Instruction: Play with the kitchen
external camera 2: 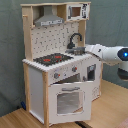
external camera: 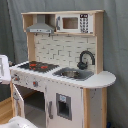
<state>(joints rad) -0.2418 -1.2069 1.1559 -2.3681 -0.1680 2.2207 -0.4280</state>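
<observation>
The kitchen (external camera: 65,75) is a white and light-wood toy unit, seen in both exterior views. It has a black-red stovetop (external camera: 36,65), a sink (external camera: 72,74) with a black faucet (external camera: 86,59), a grey hood (external camera: 40,26) and a microwave shelf (external camera: 72,23). Its windowed oven door (external camera 2: 70,102) hangs partly open. My white arm (external camera 2: 107,52) comes in from the second exterior view's right at counter height, in front of the kitchen (external camera 2: 55,70). My gripper (external camera 2: 89,49) overlaps the sink end of the counter there. A white part of the arm (external camera: 2,67) shows at the first exterior view's left edge.
Grey curtains (external camera: 115,45) hang behind the kitchen. It stands on a wooden floor (external camera 2: 112,107). Another white robot part (external camera: 17,122) sits at the bottom left of the first exterior view, below the open oven door (external camera: 18,100).
</observation>
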